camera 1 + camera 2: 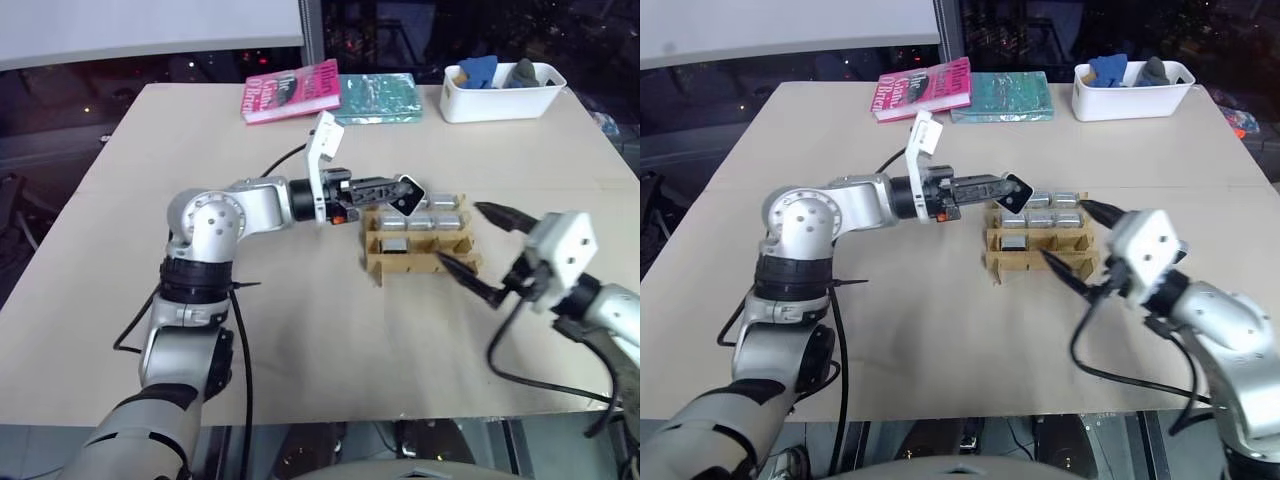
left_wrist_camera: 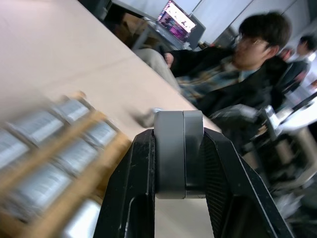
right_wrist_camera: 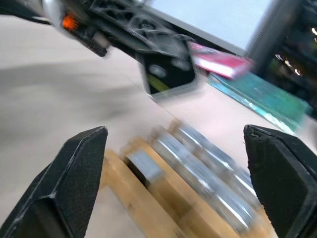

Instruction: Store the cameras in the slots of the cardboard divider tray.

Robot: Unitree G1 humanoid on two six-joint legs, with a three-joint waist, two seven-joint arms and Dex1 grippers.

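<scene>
The cardboard divider tray [image 1: 410, 266] stands in the middle of the table, with several silvery cameras [image 1: 418, 222] lying in its slots. My left gripper [image 1: 393, 189] reaches level over the tray's back left corner, shut on a camera [image 1: 408, 197] whose black lens face [image 3: 166, 74] shows in the right wrist view. The left wrist view has that grey body [image 2: 178, 153] pinched between the two fingers. My right gripper [image 1: 460, 233] is open at the tray's right side, one finger behind the tray and one at its front edge, with nothing between them.
A white bin [image 1: 500, 100] with blue and grey lumps stands at the back right. A pink book [image 1: 290, 92] and a teal book [image 1: 378, 97] lie at the back edge. A seated person [image 2: 247, 64] is beyond the table in the left wrist view.
</scene>
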